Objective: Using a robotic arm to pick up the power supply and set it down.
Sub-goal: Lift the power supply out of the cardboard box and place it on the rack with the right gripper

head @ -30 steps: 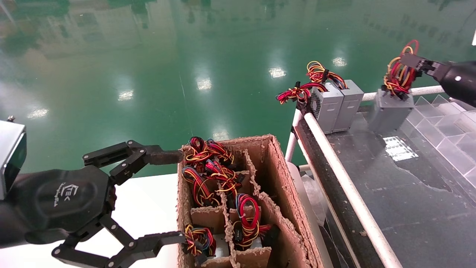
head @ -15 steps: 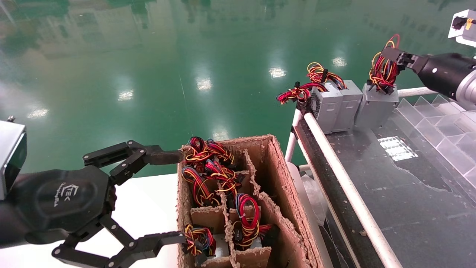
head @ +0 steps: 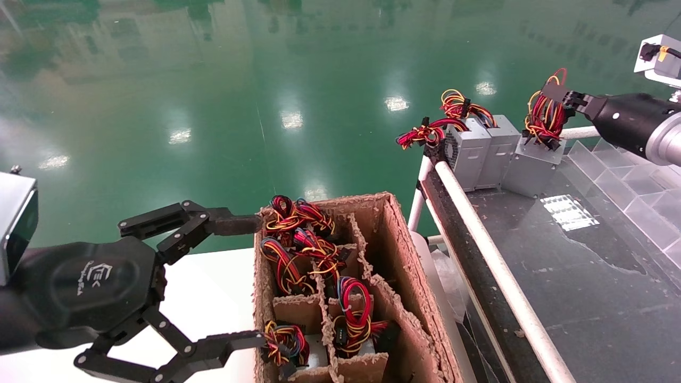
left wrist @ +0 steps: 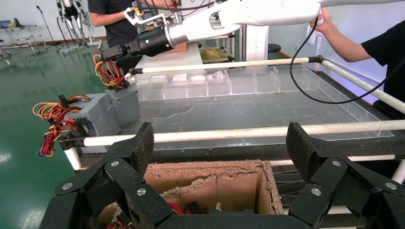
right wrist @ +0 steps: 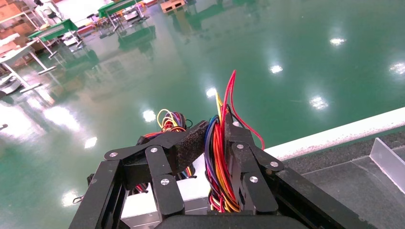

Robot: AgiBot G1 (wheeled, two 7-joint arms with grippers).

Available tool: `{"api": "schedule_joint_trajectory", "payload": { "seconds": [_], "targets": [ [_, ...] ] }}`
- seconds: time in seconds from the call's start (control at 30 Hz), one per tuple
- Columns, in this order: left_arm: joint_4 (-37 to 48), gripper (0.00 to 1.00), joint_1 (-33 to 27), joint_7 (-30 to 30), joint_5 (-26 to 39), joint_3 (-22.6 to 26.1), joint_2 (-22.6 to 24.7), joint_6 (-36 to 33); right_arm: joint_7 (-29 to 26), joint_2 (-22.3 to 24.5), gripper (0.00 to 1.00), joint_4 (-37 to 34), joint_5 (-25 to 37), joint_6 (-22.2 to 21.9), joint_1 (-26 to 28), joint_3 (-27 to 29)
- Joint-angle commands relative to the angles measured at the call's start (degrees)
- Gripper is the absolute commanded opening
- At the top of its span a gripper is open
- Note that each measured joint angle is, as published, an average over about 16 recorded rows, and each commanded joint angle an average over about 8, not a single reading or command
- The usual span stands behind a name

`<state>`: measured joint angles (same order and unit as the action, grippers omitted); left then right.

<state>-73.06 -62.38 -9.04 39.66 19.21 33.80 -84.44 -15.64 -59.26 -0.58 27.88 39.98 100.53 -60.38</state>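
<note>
Wires [head: 544,114] alone carry the power supply [head: 532,165] at upper right, pinched in the right gripper [head: 553,103], so it could swing into the two neighbouring units [head: 481,151] or slip; left gripper [head: 234,282] idles spread by the carton [head: 396,239].

My head camera looks forward and down, with the cardboard box [head: 346,287] at lower centre and the table [head: 585,276] filling the right of the frame. My left wrist camera sits close behind the left claw [left wrist: 219,143], whose fingers frame the lower corners, and faces across the box toward the table. My right wrist camera sits tight behind the right claw [right wrist: 212,143], looking out over the green floor [right wrist: 286,38]. The head and left wrist views share the table's white rail [head: 495,260] and the grey power supplies [left wrist: 107,112].
</note>
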Motion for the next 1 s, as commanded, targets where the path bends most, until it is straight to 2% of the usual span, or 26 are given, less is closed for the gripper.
{"api": "schedule_joint_trajectory", "payload": {
  "seconds": [0.03, 0.43, 1.0],
  "targets": [
    [0.0, 1.00, 0.0, 0.0, 0.0, 0.0, 0.0, 0.0, -0.3, 0.1, 0.00, 0.0, 0.0, 0.0, -0.1, 0.0],
    [0.0, 1.00, 0.0, 0.0, 0.0, 0.0, 0.0, 0.0, -3.7, 1.3, 0.00, 0.2, -1.3, 2.5, -0.9, 0.9],
    [0.0, 1.00, 0.0, 0.0, 0.0, 0.0, 0.0, 0.0, -5.2, 3.1, 0.00, 0.8, -1.3, 5.3, -0.3, 0.9]
  ]
}}
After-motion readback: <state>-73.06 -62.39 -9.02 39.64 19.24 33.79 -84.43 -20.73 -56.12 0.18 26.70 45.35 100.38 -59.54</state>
